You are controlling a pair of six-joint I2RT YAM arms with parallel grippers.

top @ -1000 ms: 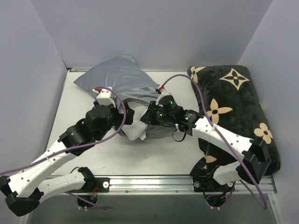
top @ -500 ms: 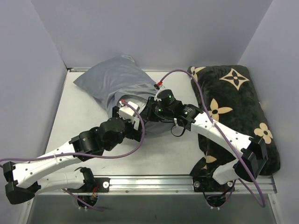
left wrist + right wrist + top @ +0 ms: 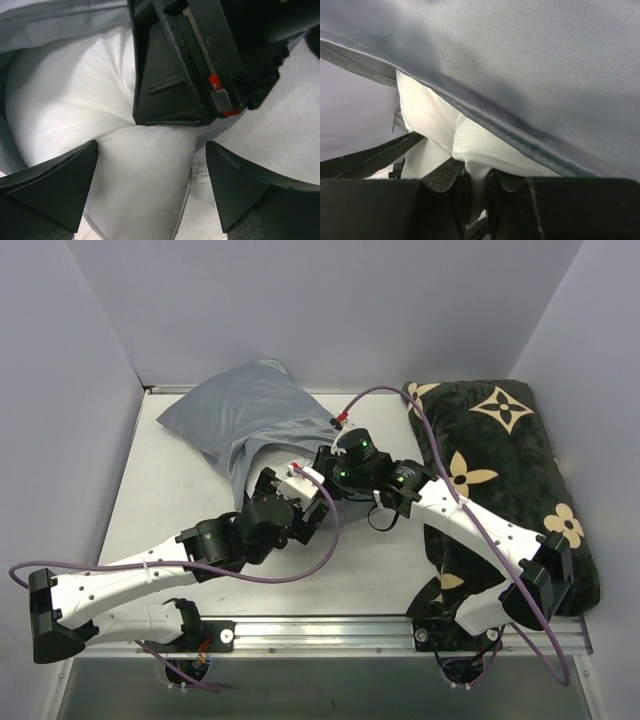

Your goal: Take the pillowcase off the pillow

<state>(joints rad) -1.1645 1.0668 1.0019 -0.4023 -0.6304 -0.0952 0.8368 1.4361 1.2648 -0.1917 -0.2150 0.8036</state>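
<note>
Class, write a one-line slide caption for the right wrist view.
Right gripper pinches a fold of the plump white pillow beneath the hem of the smooth grey fabric pillowcase.

Lab cell: grey walls [image 3: 330, 310], white table [image 3: 170, 502].

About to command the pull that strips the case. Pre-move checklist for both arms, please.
1. Right gripper shut on pillow: ok, it pinches a fold of white fabric.
2. Left gripper open: ok, jaws apart, either side of the exposed pillow end.
3. Left gripper holding the pillowcase: not ok, it grips nothing.
4. Pillow end out of the pillowcase opening: ok; the rest is covered.
5. Gap between the two: cannot tell, very close in the left wrist view.
</note>
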